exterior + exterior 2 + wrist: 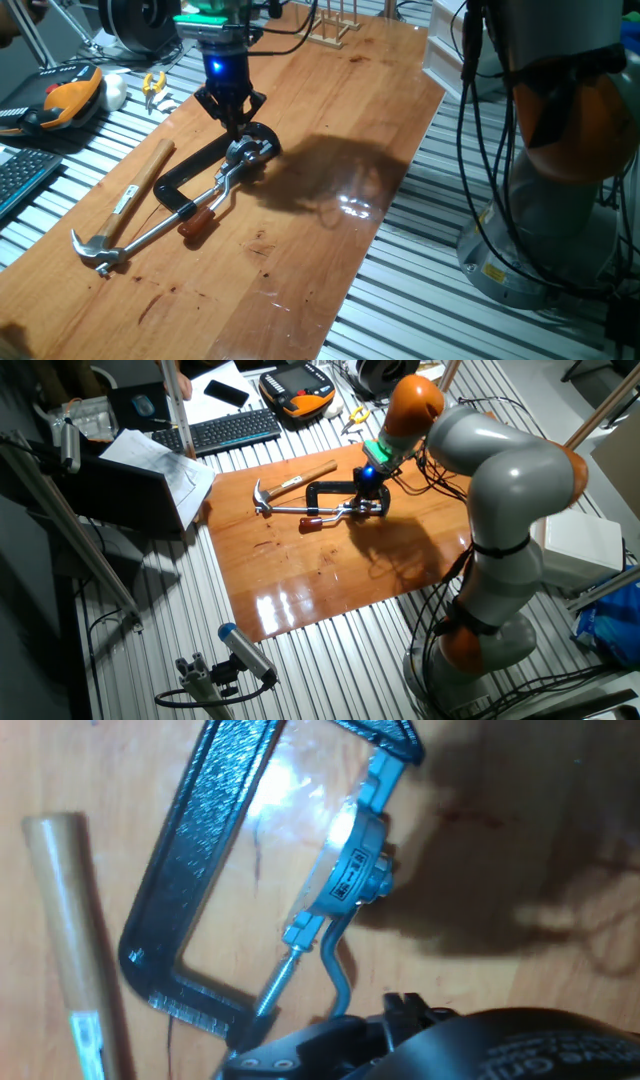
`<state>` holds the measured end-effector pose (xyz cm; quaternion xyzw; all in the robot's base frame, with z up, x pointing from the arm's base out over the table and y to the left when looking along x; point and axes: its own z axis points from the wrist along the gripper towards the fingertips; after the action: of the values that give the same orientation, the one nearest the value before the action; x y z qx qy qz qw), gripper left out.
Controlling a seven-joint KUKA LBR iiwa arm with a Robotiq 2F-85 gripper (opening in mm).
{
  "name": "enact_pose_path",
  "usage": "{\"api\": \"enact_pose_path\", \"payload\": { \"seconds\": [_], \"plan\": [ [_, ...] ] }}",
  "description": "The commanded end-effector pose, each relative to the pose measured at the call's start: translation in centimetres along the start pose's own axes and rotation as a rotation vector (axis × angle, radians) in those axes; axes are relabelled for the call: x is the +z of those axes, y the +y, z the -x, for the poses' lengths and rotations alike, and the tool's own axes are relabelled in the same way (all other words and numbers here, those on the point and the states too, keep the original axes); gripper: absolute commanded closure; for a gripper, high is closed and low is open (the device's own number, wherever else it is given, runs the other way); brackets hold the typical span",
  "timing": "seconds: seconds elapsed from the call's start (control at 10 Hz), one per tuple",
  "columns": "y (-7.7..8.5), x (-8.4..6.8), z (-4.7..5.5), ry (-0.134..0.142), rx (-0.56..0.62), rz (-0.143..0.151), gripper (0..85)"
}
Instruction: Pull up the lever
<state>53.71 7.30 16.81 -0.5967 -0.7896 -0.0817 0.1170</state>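
Observation:
The black C-shaped clamp (195, 162) lies flat on the wooden table (330, 210). Its lever (200, 217) is a short silver arm with a reddish-brown tip, and it lies low along the board, pointing toward the near edge. In the other fixed view the lever (316, 521) points left. The hand view shows only the lever's bent silver arm (336, 958) below the hinge block (352, 870). My gripper (238, 130) hangs just above that hinge block. Its fingers meet at a point, shut on nothing that I can see.
A claw hammer with a wooden handle (140, 188) lies left of the clamp, its head (95, 250) by the end of the clamp's long steel rod (160, 228). A keyboard (232, 428), a pendant (65, 98) and pliers (153, 88) sit beyond the board's left edge.

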Motion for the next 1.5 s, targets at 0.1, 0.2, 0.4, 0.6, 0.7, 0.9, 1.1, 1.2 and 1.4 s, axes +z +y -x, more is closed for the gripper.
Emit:
{"api": "enact_pose_path", "payload": {
  "seconds": [0.1,0.2,0.4,0.6,0.7,0.9,1.1,1.2,1.4],
  "plan": [
    [0.0,0.0,0.0,0.077,-0.204,-0.083,85.0],
    [0.0,0.0,0.0,0.078,-0.24,-0.09,85.0],
    [0.0,0.0,0.0,0.07,-0.265,-0.086,85.0],
    [0.0,0.0,0.0,0.064,-0.219,-0.078,85.0],
    [0.0,0.0,0.0,0.057,-0.173,-0.065,85.0],
    [0.7,1.4,-1.0,0.021,-0.063,-0.045,85.0],
    [1.8,2.3,-1.2,0.015,0.036,-0.022,68.0],
    [2.2,2.7,-1.2,0.014,0.06,-0.013,68.0],
    [2.6,3.6,-1.6,0.014,0.092,0.004,68.0]
  ]
}}
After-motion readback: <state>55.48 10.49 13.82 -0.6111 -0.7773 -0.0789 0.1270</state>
